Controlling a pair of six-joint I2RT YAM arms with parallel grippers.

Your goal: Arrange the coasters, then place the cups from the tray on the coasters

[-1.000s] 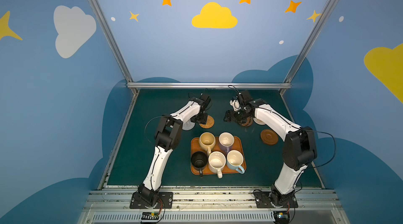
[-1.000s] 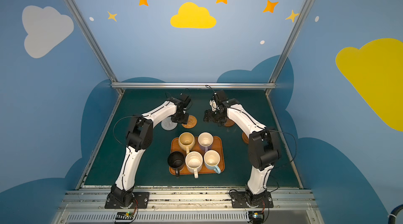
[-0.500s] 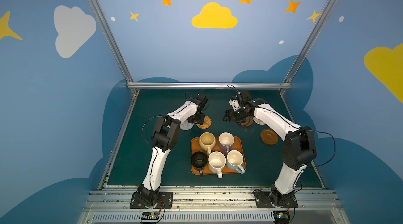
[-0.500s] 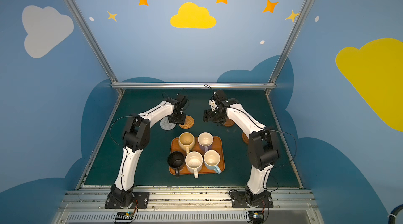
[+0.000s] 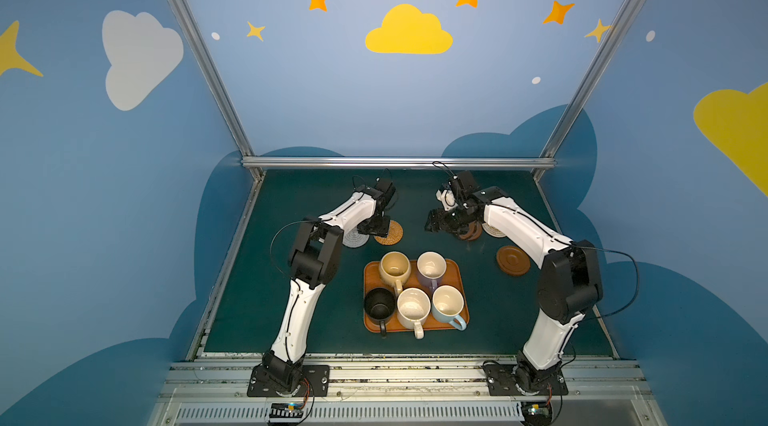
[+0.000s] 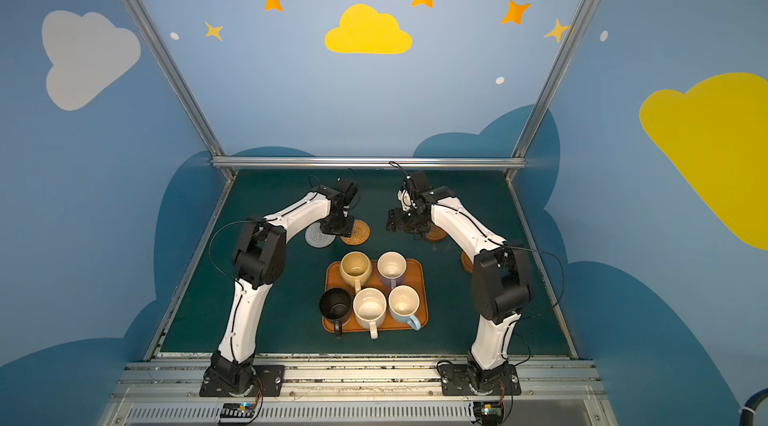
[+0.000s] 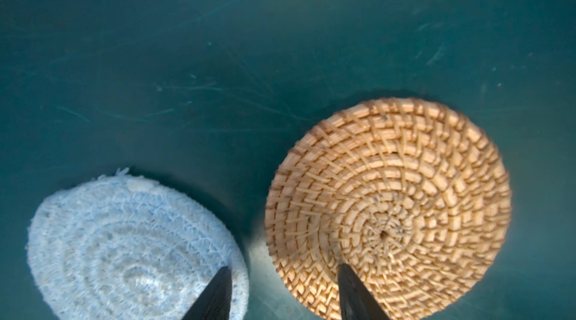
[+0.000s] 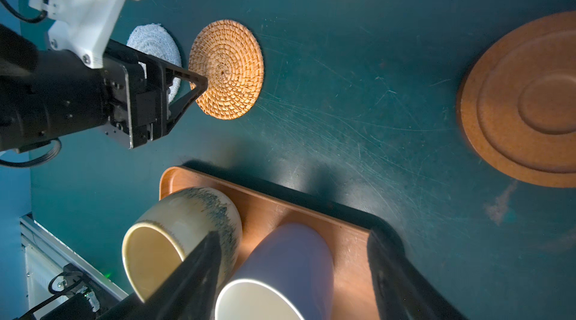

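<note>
Five cups stand on the orange-brown tray (image 5: 455, 269): pale yellow (image 5: 395, 268), lavender (image 5: 431, 267), black (image 5: 379, 302), cream-white (image 5: 413, 307) and light blue (image 5: 448, 302). Behind the tray, my left gripper (image 7: 283, 271) is open and low, one finger over the grey-white coaster (image 7: 124, 249), the other over the rattan coaster (image 7: 389, 209). My right gripper (image 5: 434, 222) hangs open and empty above the mat. A brown wooden coaster (image 5: 471, 233) lies under its wrist, with the beige woven coaster (image 5: 495, 231) beside that. A second wooden coaster (image 5: 513, 260) lies right of the tray.
A metal rail (image 5: 399, 162) closes the back of the green mat (image 5: 291, 312), and slanted frame posts stand at both back corners. Both arm bases sit on the front rail. My two wrists face each other across a gap behind the tray.
My left gripper and the rattan coaster have shifted a little left, toward the grey-white coaster. The right arm has hardly moved.
</note>
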